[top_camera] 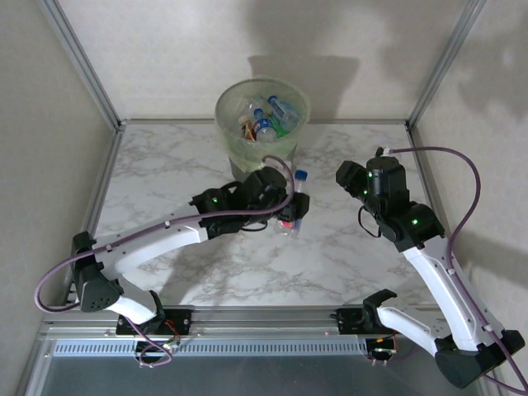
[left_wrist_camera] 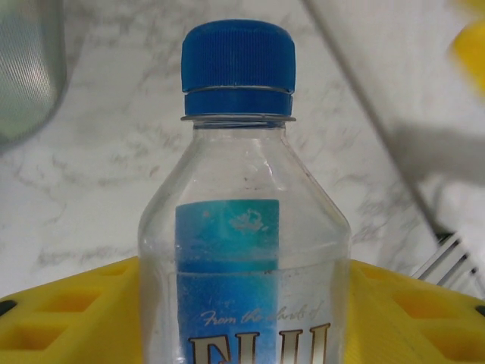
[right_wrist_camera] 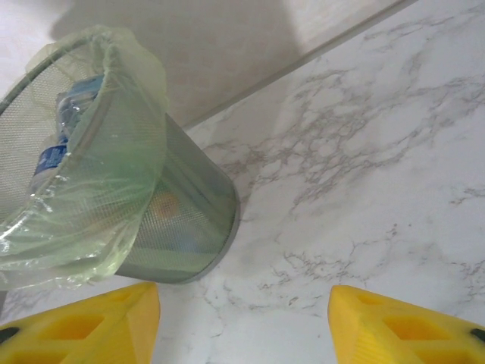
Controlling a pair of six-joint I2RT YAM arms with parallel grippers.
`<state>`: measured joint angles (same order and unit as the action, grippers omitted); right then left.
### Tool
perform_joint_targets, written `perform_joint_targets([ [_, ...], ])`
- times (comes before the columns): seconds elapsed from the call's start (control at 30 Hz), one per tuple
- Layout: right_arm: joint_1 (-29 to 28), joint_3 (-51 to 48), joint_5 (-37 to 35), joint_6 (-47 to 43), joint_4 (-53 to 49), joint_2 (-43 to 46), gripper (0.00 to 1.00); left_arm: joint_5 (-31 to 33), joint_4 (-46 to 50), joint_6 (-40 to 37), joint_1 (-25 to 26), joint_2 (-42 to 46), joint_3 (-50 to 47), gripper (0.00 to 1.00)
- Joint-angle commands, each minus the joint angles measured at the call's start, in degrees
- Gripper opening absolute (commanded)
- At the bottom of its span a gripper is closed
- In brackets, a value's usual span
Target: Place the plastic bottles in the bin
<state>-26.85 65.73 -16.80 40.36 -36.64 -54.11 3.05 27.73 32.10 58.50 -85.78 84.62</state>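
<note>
between snug left jaws, clear bottle (left_wrist_camera: 242,227)

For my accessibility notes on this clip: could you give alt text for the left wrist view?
A clear bottle with a blue cap and blue label sits close-up between the yellow fingers of the left pincer. Behind it lies the marble table, with the bin at upper left.
</note>
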Motion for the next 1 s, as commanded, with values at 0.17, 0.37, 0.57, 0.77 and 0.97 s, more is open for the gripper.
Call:
perform_joint_targets([
  [0.17, 0.31, -2.32, 1.66, 1.48, 0.96, 2.2, 0.6, 0.34, 0.31, -3.08, -9.69, -0.89, 11.93, 0.62],
  [0.37, 0.28, -2.37, 2.71, 1.41, 0.83, 2.31, 0.6, 2.24, -1.37, -7.58, -18.89, -5.51, 23.66, 0.65],
  [0.57, 0.29, -1.44, 3.56, 1.48, 0.7, 1.38, 0.59, -0.06, -0.91, -9.8, -26.84, -13.38, 34.41, 0.64],
  [0.77, 0.29, -5.01, 7.0, 3.25, 1.15, 1.35, 0.6, -5.23, -0.67, -7.47, -29.08, -13.96, 29.62, 0.65],
  [0.97, -6.64, -15.07, 18.16, 3.28, 1.64, -4.46, 0.84, -6.79, -5.96, -7.09, -23.59, -1.09, 3.51, 0.74],
])
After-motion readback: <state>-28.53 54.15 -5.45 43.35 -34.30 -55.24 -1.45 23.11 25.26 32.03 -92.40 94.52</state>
